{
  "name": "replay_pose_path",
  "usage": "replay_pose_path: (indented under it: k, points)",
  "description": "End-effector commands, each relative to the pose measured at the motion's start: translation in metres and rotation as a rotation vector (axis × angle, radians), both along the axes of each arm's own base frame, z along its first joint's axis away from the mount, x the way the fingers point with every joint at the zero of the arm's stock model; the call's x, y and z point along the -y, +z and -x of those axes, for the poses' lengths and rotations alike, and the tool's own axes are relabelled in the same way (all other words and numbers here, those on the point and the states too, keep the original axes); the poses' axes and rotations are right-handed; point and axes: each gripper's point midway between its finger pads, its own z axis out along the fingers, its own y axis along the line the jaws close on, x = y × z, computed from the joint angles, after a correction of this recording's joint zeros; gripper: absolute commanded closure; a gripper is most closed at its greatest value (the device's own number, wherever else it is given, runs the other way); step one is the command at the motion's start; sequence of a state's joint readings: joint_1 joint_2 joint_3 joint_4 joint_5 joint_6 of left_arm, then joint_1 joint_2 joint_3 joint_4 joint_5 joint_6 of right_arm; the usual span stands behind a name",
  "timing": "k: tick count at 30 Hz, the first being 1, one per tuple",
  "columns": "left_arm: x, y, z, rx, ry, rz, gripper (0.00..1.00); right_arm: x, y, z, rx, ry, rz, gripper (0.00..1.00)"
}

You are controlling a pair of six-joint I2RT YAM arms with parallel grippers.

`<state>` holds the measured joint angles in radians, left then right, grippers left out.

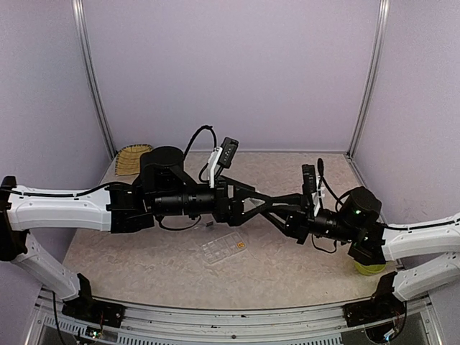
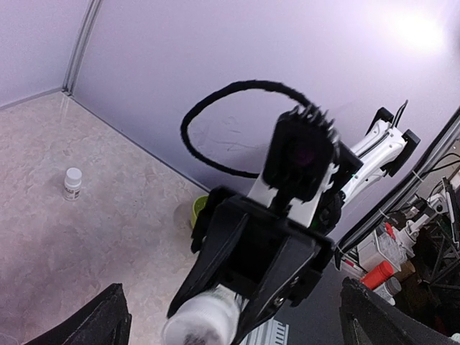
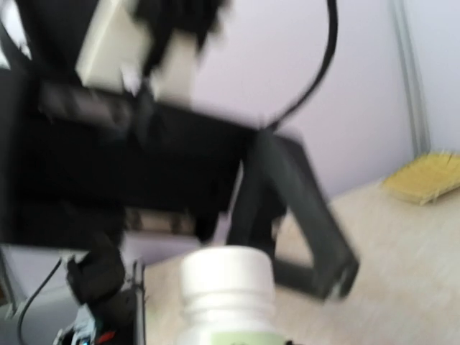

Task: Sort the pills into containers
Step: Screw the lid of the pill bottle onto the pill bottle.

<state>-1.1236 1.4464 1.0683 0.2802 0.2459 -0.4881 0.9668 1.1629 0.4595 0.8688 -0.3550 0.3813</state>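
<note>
The right gripper (image 2: pixel 210 316) is closed on a small white bottle (image 3: pixel 226 284), one black finger on each side of it. In the right wrist view the bottle's cap fills the lower middle, with a green-edged label just below it. The bottle is held up off the table (image 1: pixel 144 266), pointing at the other arm.

Facing it, the left gripper (image 1: pixel 286 205) is spread wide. Its fingers (image 2: pixel 100 320) sit at the two bottom corners of the left wrist view, with the bottle and the right gripper's fingers between them, and neither finger touches the bottle. From above, the two grippers meet nose to nose over the middle of the table.

The organizer box (image 1: pixel 224 248) lies flat on the table, on the near side of that meeting point and a little to its left, apart from both grippers. Its clear cells are hard to read at this size. One orange-yellow speck, one of the pills (image 1: pixel 241 246), shows in a cell at the box's right end, and I cannot tell whether other cells hold any.

Further out, a second white bottle (image 2: pixel 72 183) stands upright on the table toward the back wall. A yellow-green bowl (image 1: pixel 369 269) sits under the right arm at the right edge. A woven yellow tray (image 1: pixel 133 158) rests in the far left corner.
</note>
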Motion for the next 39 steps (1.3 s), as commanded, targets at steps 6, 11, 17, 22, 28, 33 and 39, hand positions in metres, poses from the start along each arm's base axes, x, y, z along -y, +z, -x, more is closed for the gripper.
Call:
replay_pose_path:
  k: [6, 11, 17, 22, 28, 33, 39]
  points:
    - [0.004, 0.002, -0.004, -0.019, 0.02, -0.005, 0.01, 0.018, 0.007, -0.018, 0.027, -0.165, -0.002, 1.0]
    - [0.007, 0.002, -0.002, -0.02, 0.004, -0.002, 0.01, 0.011, -0.002, -0.025, 0.01, -0.175, 0.022, 1.0]
    - [0.01, 0.001, 0.002, -0.025, -0.023, 0.003, 0.01, 0.006, -0.01, -0.029, -0.006, -0.177, 0.047, 1.0]
    - [0.01, 0.007, 0.004, -0.013, -0.037, 0.024, 0.01, 0.0, -0.019, -0.031, -0.022, -0.167, 0.074, 1.0]
    - [0.01, 0.013, 0.009, -0.004, -0.066, 0.047, 0.02, -0.011, -0.025, -0.027, -0.03, -0.132, 0.087, 1.0]
    - [0.011, 0.017, 0.016, 0.0, -0.096, 0.064, 0.02, -0.022, -0.03, -0.024, -0.037, -0.098, 0.096, 1.0]
    - [0.006, 0.019, 0.014, 0.013, -0.071, 0.059, 0.02, -0.027, -0.03, -0.02, -0.034, -0.073, 0.096, 1.0]
